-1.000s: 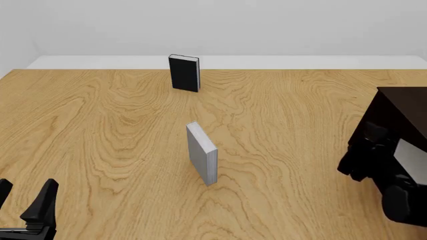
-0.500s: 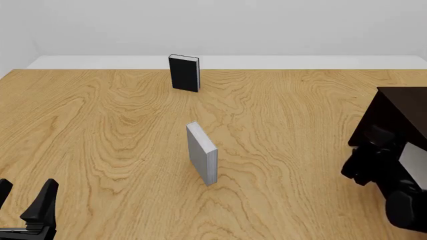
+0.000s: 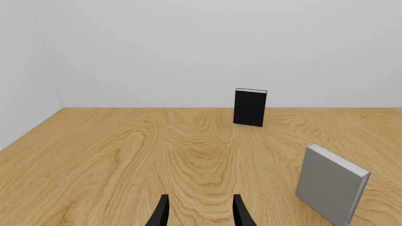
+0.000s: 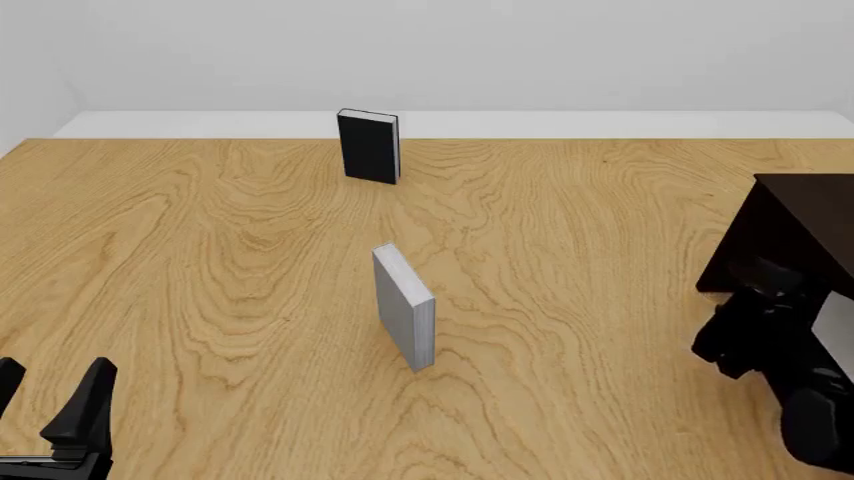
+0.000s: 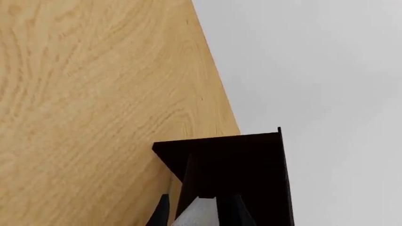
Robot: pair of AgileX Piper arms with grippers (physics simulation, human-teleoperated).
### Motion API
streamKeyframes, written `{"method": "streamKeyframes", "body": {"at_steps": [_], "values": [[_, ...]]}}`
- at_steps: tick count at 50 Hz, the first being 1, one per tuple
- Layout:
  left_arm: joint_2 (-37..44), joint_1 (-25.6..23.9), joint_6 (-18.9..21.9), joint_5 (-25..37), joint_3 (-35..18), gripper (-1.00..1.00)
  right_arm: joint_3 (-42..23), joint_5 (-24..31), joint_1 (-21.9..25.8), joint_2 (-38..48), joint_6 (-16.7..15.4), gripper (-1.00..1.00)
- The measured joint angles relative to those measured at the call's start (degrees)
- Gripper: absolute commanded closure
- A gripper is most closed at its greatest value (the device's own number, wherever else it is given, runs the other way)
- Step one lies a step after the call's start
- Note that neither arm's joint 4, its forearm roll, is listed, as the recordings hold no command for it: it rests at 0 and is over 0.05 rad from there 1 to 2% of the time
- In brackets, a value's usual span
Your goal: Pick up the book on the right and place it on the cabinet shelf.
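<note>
At the right edge of the bench [image 4: 561,270], the dark cabinet shelf [image 4: 801,225] is cut off by the frame, so its far side goes unseen. Just in front of it, the right hand [image 5: 193,213] grips the book [image 5: 199,212], a pale grey slab between its fingers and only partly visible. Over the last second this hand has drifted lower and rightward, nearer the frame's edge, while the cabinet shows in the lower part of the wrist view; I judge the placing is under way, not finished. The second grey book [image 4: 404,307] stands upright mid-bench, the black book [image 4: 368,146] at the far side. The left hand [image 3: 199,214] rests idle, fingers spread, holding nothing.
</note>
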Motion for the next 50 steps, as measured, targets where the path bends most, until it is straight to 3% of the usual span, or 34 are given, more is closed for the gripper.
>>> {"method": "streamKeyframes", "body": {"at_steps": [21, 50], "values": [[0.0, 0.0, 0.0, 0.0, 0.0, -1.0, 1.6, 3.7, -4.4, -3.5, 0.9, -1.0], [0.0, 0.0, 0.0, 0.0, 0.0, -1.0, 4.1, 6.6, -6.7, -7.2, 2.9, -1.0]]}}
